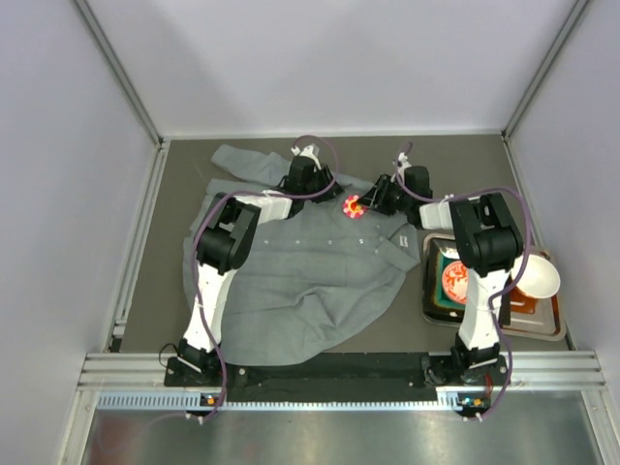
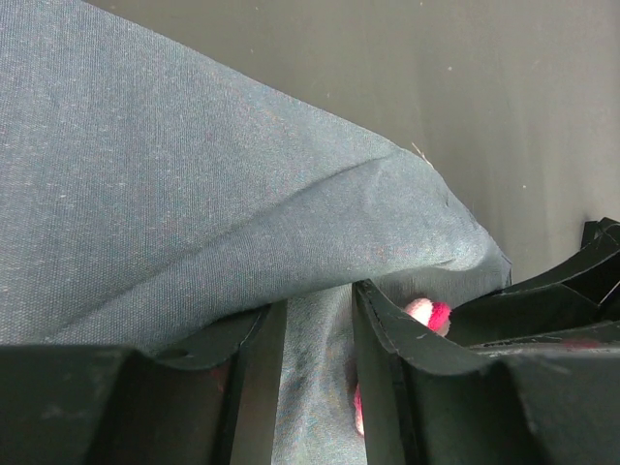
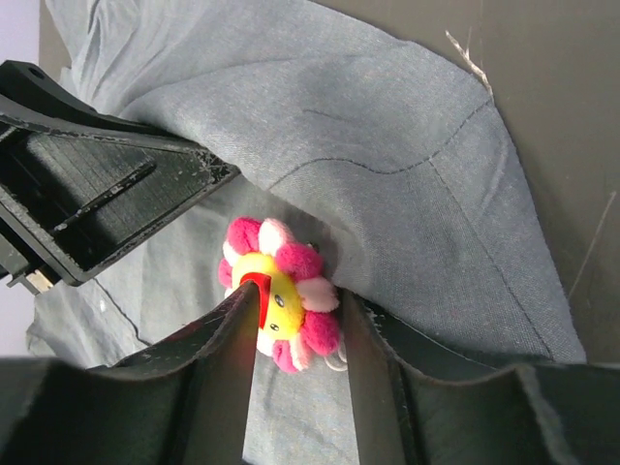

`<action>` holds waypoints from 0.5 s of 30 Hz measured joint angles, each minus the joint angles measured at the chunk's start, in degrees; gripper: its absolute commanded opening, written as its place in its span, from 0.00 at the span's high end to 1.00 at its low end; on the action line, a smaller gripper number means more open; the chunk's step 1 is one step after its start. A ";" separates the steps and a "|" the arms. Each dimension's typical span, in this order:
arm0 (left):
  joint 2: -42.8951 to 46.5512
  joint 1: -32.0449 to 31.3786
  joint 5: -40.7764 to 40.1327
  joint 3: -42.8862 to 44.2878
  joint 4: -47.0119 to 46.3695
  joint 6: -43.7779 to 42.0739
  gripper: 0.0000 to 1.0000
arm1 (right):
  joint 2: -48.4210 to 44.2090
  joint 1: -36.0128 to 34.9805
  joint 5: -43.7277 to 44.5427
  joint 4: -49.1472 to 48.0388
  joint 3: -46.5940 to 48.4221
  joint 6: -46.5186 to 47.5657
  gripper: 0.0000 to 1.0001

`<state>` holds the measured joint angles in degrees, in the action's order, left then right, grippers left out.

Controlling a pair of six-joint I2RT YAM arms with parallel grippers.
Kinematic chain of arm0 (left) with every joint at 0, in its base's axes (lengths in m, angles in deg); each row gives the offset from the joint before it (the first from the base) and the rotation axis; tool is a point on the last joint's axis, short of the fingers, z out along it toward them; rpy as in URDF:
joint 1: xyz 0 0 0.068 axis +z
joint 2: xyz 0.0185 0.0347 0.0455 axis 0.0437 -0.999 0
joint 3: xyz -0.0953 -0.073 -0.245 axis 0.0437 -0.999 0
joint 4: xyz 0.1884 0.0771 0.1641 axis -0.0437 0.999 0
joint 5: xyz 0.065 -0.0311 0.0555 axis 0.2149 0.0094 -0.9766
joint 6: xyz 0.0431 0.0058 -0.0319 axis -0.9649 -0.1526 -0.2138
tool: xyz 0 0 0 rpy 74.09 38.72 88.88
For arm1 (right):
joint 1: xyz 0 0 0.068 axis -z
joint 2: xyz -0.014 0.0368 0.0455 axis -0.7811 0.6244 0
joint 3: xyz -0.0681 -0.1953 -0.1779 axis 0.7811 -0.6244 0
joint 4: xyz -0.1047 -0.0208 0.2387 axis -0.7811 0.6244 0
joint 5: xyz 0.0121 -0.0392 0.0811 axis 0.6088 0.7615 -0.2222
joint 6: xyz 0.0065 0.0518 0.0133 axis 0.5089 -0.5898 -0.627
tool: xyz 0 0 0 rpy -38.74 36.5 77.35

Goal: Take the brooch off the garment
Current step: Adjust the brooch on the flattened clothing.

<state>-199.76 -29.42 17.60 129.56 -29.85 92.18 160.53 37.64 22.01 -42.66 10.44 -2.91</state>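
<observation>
The grey garment lies rumpled across the table. The pink and yellow flower brooch sits on it near the collar at the far middle. My left gripper is just left of the brooch. In the left wrist view it is part open at a fold of the garment, with the brooch peeking past the right finger. My right gripper comes from the right. In the right wrist view it is closing on the brooch, which still sits against the fabric. The left gripper's body shows at the upper left.
A metal tray stands at the right beside the right arm, with a white bowl and a pack with a red round label in it. White walls close in the dark table on three sides.
</observation>
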 measured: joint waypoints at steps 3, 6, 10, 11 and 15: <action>0.00 0.00 -0.11 0.00 0.00 -0.02 0.61 | 0.20 0.00 0.04 -0.15 0.02 -0.24 0.74; -0.02 0.00 -0.11 0.00 0.00 -0.02 0.61 | 0.20 0.00 0.09 -0.85 -0.22 -0.35 0.84; -0.13 0.04 0.02 0.00 -0.31 0.00 0.61 | -0.04 0.00 0.20 -2.78 -1.38 -0.37 1.00; -0.13 0.04 0.07 0.00 -0.35 0.00 0.61 | -0.13 -0.02 0.17 -3.30 -1.77 -0.48 1.00; -0.13 0.04 0.09 0.00 -0.39 -0.02 0.61 | -0.28 -0.04 -0.02 -4.87 -2.47 -0.50 0.79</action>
<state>-199.89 -29.38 17.68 129.56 -30.25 92.15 160.24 37.60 21.99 -47.54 7.97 -3.41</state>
